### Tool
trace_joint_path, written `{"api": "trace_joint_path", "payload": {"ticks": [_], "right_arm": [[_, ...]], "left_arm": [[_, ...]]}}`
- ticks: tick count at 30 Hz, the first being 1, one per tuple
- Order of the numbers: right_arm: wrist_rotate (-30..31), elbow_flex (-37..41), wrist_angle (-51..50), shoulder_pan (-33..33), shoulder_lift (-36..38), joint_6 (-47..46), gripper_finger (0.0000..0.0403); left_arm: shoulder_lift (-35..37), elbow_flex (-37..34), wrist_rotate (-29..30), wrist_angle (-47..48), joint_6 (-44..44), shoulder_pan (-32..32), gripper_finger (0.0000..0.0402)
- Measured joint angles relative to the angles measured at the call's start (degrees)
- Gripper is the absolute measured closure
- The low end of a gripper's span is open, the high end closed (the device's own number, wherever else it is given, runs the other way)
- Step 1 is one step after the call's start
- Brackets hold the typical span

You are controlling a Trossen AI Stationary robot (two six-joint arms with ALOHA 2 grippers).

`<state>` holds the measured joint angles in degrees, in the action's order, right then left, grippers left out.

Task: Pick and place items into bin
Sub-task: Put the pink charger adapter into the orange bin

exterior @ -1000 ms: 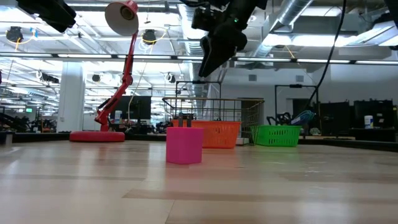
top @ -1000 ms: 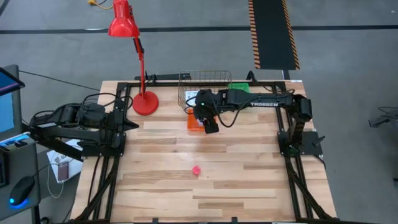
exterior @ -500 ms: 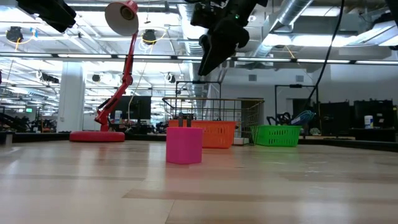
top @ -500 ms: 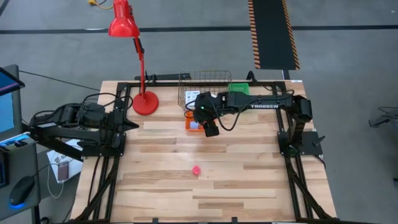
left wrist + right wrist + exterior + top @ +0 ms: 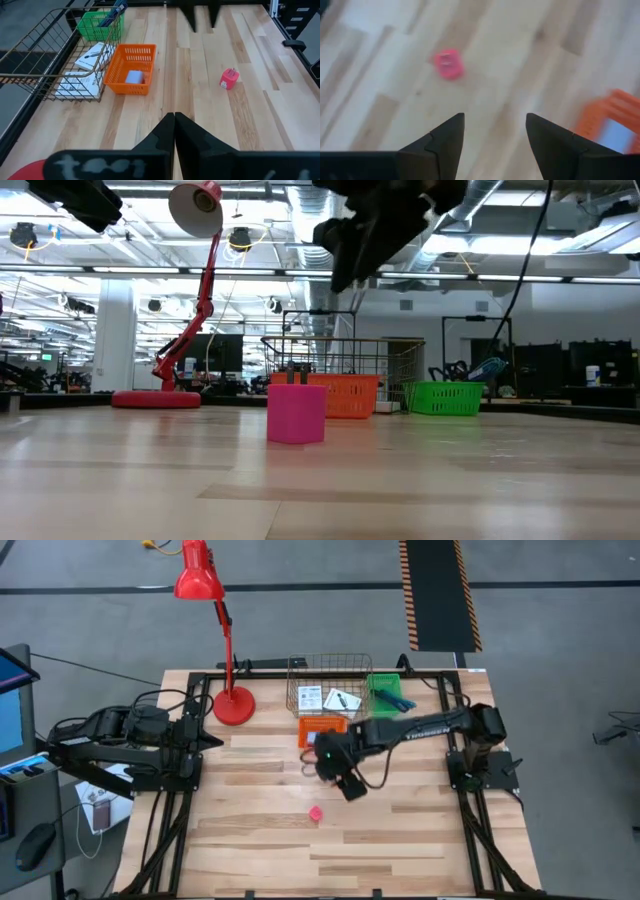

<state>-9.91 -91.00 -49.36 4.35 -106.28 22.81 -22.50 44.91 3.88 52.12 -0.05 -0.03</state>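
The tiny pink piece (image 5: 316, 812) stands on its base on the wooden table, also in the low view (image 5: 296, 413) and the right wrist view (image 5: 448, 64). My right gripper (image 5: 349, 786) hangs open above the table, between the pink piece and the orange bin (image 5: 322, 728), and holds nothing (image 5: 495, 131). A pale blue cube (image 5: 134, 76) lies in the orange bin. Two white cards (image 5: 342, 700) lie in the wire basket (image 5: 330, 668). Teal sticks (image 5: 392, 697) rest in the green bin (image 5: 385, 686). My left gripper (image 5: 174, 121) is shut, parked at the table's left edge (image 5: 212, 740).
A red desk lamp (image 5: 232, 700) stands on its round base at the far left of the table. The three containers line the far edge. Bare wood (image 5: 400, 840) spreads around the pink piece toward the near edge. Black frame rails (image 5: 480, 830) run along both sides.
My right gripper has swung away from above the orange bin toward the table's near edge, closing on the pink piece. The orange bin and the cube in it now show uncovered from above. The pink piece has stayed put.
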Motion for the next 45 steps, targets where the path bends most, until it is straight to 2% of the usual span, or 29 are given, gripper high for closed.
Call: {"api": "trace_joint_path", "payload": {"ticks": [8, 15, 24, 32, 45], "right_arm": [[-0.51, 3.60, 5.06, 6.35, 0.00, 0.00, 0.0198], [-0.59, 4.98, 13.42, 9.42, -1.00, 0.09, 0.0202], [-0.61, 4.81, 20.25, 10.17, -5.24, 0.94, 0.0205], [-0.51, 4.90, 20.78, 10.15, -9.12, 2.68, 0.0209], [-0.52, 4.87, 21.85, 10.15, -9.33, 3.26, 0.0210]], "left_arm": [[0.01, 0.02, 0.00, 0.02, -0.01, 0.02, 0.0401], [0.01, 0.02, 0.00, 0.00, -0.25, 0.01, 0.0401], [-0.01, 0.02, 0.00, 0.02, -0.07, 0.02, 0.0401], [-0.01, 0.02, -0.01, 0.02, -0.11, -0.01, 0.0401], [0.01, 0.02, 0.00, 0.04, -0.18, 0.02, 0.0401]]}}
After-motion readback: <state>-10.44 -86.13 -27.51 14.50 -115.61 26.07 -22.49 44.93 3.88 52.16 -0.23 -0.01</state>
